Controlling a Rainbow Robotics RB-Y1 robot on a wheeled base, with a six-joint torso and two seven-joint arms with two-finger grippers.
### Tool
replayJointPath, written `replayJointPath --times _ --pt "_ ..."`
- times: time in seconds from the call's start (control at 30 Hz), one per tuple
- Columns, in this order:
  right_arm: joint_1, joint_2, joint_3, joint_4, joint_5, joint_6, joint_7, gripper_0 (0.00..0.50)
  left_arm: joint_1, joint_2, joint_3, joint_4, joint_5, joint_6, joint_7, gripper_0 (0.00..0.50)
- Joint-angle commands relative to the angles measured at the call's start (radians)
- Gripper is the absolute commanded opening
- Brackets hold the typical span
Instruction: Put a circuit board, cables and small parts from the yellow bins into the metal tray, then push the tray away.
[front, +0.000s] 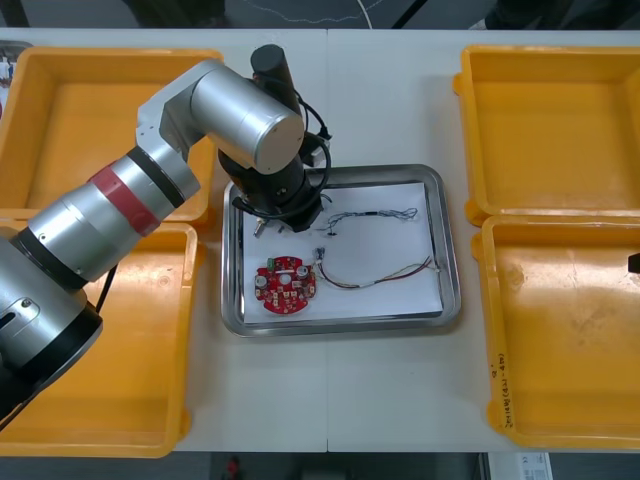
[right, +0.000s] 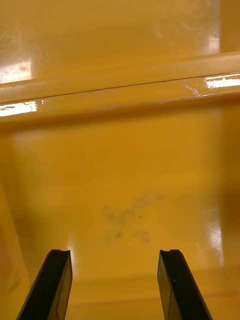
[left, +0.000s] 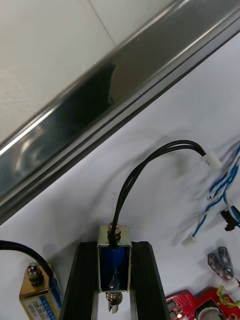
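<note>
The left gripper (left: 115, 260), over the metal tray (front: 450, 260) near its far left corner, clamps a small metal part (left: 114, 250) with a black cable (left: 145, 165) between its fingers (left: 87, 280). The right gripper (right: 115, 280) hovers inside a yellow bin (right: 125, 175), fingers spread.

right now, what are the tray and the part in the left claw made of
Metal tray: likely polished steel, mirror-like rim; white inside, perhaps paper. Small metal part in left claw: shiny metal frame, blue core, maybe plastic. Right claw hangs over a yellow bin.
</note>
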Motion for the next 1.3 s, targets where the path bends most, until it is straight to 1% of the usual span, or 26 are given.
replayJointPath --times 0.03,0.17,0.2,0.27,0.3,0.33,0.37,0.4,0.43,0.47,0.6,0.77,1.0,1.2,1.3 --pt "0.018 -0.035 -0.008 -0.033 0.001 0.002 -0.023 0.5 -0.052 -0.018 -0.021 -0.006 0.006 -0.006 0.023 0.003" --pt "0.018 -0.035 -0.01 -0.033 0.001 0.002 -0.023 0.5 -0.052 -0.016 -0.021 -0.007 0.011 -0.005 0.024 0.007" --pt "0.018 -0.035 -0.01 -0.033 0.001 0.002 -0.023 0.5 -0.052 -0.015 -0.021 -0.007 0.011 -0.005 0.024 0.024" --pt "0.018 -0.035 -0.008 -0.033 0.001 0.002 -0.024 0.5 -0.052 -0.012 -0.021 -0.009 0.014 -0.006 0.024 0.118" --pt "0.018 -0.035 -0.008 -0.033 0.001 0.002 -0.024 0.5 -0.052 -0.007 -0.021 -0.01 0.015 -0.006 0.024 0.206" --pt "0.018 -0.035 -0.008 -0.033 0.001 0.002 -0.024 0.5 -0.052 -0.006 -0.018 -0.015 0.018 -0.005 0.024 0.315" --pt "0.018 -0.035 -0.008 -0.033 0.001 0.002 -0.024 0.5 -0.052 -0.004 -0.017 -0.017 0.02 -0.005 0.024 0.361" --pt "0.018 -0.035 -0.008 -0.033 0.003 0.002 -0.024 0.5 -0.052 -0.003 -0.013 -0.018 0.023 -0.005 0.024 0.439" --pt "0.018 -0.035 -0.008 -0.033 0.004 0.002 -0.023 0.5 -0.052 0.0 -0.009 -0.018 0.027 -0.005 0.024 0.485" --pt "0.018 -0.035 -0.008 -0.033 0.004 0.002 -0.024 0.5 -0.052 0.0 -0.006 -0.018 0.029 -0.005 0.024 0.5" --pt "0.018 -0.035 -0.007 -0.033 0.006 0.002 -0.024 0.5 -0.052 0.003 0.017 -0.027 0.038 0.005 0.02 0.5" --pt "0.018 -0.035 -0.007 -0.033 0.006 0.002 -0.024 0.5 -0.052 0.005 0.06 -0.044 0.038 0.046 0.017 0.5" --pt "0.018 -0.039 -0.008 -0.033 0.003 0.002 -0.02 0.5 -0.052 0.013 0.14 -0.11 0.031 0.14 0.018 0.5" --pt "0.018 -0.063 0.006 -0.033 -0.014 0.002 -0.02 0.5 -0.052 0.026 0.22 -0.162 0.026 0.21 0.018 0.5" --pt "0.018 -0.074 0.01 -0.033 -0.028 0.002 -0.017 0.5 -0.049 0.028 0.283 -0.192 0.012 0.276 0.014 0.5"
